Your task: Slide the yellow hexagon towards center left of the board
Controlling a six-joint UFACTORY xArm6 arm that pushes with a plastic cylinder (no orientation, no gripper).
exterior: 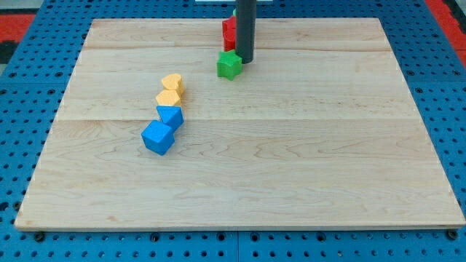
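Two yellow blocks sit left of the board's centre, touching each other: one [172, 81] above the other [169, 97]. The lower one looks like the hexagon, but the shapes are hard to tell apart. My tip [244, 62] is near the view's top centre. It touches the right side of a green block [228, 65] and is well up and to the right of the yellow blocks.
A blue block [170, 116] touches the lower yellow block from below, and a blue cube [158, 137] sits just below that. Red blocks [228, 30] lie at the board's top edge, partly hidden behind the rod. The wooden board [291, 160] rests on a blue pegboard.
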